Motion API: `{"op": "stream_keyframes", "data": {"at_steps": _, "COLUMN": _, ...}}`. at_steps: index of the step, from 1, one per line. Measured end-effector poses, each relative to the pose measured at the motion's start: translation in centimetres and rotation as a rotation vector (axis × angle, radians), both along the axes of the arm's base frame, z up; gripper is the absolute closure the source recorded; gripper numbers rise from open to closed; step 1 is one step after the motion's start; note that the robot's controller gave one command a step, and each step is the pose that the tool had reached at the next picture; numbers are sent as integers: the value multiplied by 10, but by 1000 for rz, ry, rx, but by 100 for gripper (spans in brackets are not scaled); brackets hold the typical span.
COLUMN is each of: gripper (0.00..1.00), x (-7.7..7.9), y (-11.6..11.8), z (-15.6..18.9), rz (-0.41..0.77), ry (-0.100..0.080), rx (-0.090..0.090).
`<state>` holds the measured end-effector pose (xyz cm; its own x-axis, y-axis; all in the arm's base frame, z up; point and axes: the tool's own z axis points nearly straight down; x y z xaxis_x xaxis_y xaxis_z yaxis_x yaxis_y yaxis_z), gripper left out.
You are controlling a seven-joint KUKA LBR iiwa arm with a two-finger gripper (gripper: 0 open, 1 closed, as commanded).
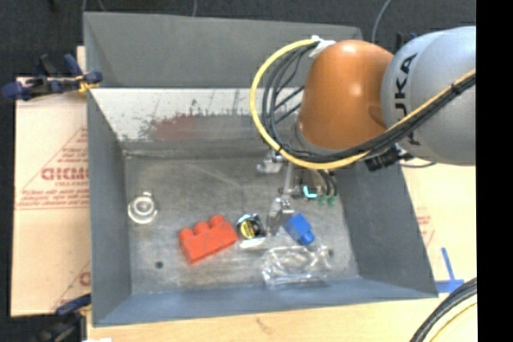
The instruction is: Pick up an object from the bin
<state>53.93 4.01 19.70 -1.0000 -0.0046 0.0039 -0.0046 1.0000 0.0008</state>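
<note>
Scuffed grey bin [200, 180] holds 1 red brick [207, 238], 1 blue piece [300, 230]. Thin metal jaws show below the orange wrist cover [341, 96]: exact state cannot be told.

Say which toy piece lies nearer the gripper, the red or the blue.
The small blue piece, right beside the gripper; the red brick lies farther off.

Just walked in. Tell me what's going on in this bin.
The robot arm reaches in from the right, its claw low in the grey metal bin, between a small blue plastic piece and a small yellow-and-black object. A red-orange toy brick, a clear crumpled plastic piece and a clear round cap lie untouched. I cannot tell whether anything is gripped yet.
</note>
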Motion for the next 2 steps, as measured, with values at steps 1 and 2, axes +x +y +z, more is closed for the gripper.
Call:
{"op": "stream_keyframes", "data": {"at_steps": 1, "gripper": 0, "x": -11, "y": 2, "z": -92, "rz": 373, "ry": -13, "rx": 4}}
{"op": "stream_keyframes", "data": {"at_steps": 2, "gripper": 100, "x": -13, "y": -1, "z": -95, "rz": 371, "ry": -6, "rx": 3}}
